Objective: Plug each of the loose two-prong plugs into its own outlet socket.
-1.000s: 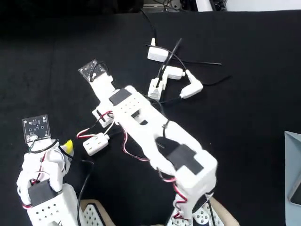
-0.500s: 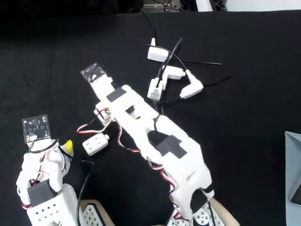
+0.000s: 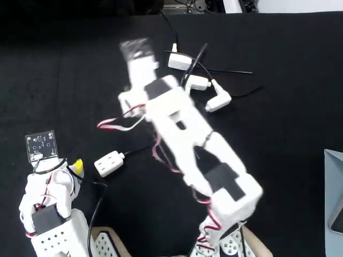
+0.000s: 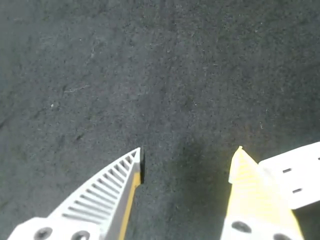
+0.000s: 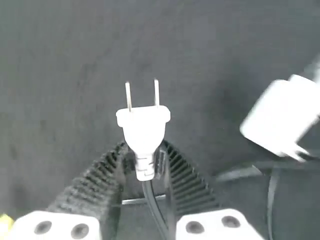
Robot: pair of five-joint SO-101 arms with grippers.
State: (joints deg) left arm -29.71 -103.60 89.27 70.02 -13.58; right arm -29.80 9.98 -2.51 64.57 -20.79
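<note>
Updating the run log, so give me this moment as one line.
right pincer: shut on two-prong plug, prongs free | left pincer: open, empty | outlet socket: beside left pincer

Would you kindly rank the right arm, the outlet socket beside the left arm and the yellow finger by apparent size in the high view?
1. right arm
2. outlet socket
3. yellow finger
The gaps are plain.

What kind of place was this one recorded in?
Probably a robotics lab bench: a black fabric-covered table, two white robot arms, plus a corded outlet socket and a two-prong plug.
</note>
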